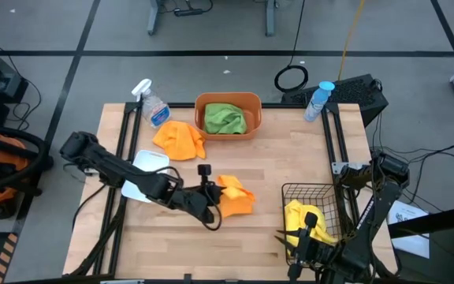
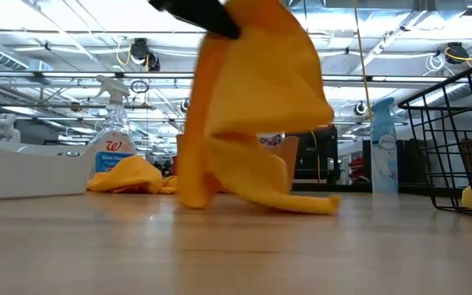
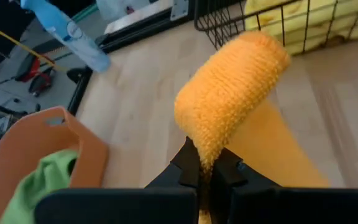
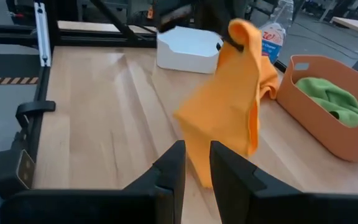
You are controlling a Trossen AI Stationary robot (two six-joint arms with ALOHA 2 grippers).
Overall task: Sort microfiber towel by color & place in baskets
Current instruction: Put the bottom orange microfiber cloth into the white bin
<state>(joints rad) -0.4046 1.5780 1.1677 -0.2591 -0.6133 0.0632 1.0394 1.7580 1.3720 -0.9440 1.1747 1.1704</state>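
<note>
An orange towel (image 1: pixel 236 196) hangs at mid-table from my left gripper (image 3: pixel 202 177), which is shut on it. A second orange towel (image 1: pixel 180 140) lies bunched on the table near the orange tub (image 1: pixel 251 101), and a green towel (image 1: pixel 225 118) lies in that tub. The white bin (image 1: pixel 150 160) sits on the left, partly under my left arm. The black wire basket (image 1: pixel 290 193) at the right holds a yellow towel (image 1: pixel 296 213). My right gripper (image 4: pixel 196 171) hovers by that basket's near end, its fingers a little apart with nothing between them. My left gripper pinches a bunched fold at the orange towel's top (image 3: pixel 205 155) between its two fingers. The fingers come from the table's left, slanting downward. The towel hangs slack below them, and its lower end (image 2: pixel 306 202) lies on the table.
A clear spray bottle (image 1: pixel 153 107) stands at the far left corner, and a blue one (image 1: pixel 318 101) at the far right. Bare wood shows along the near edge between the two arms.
</note>
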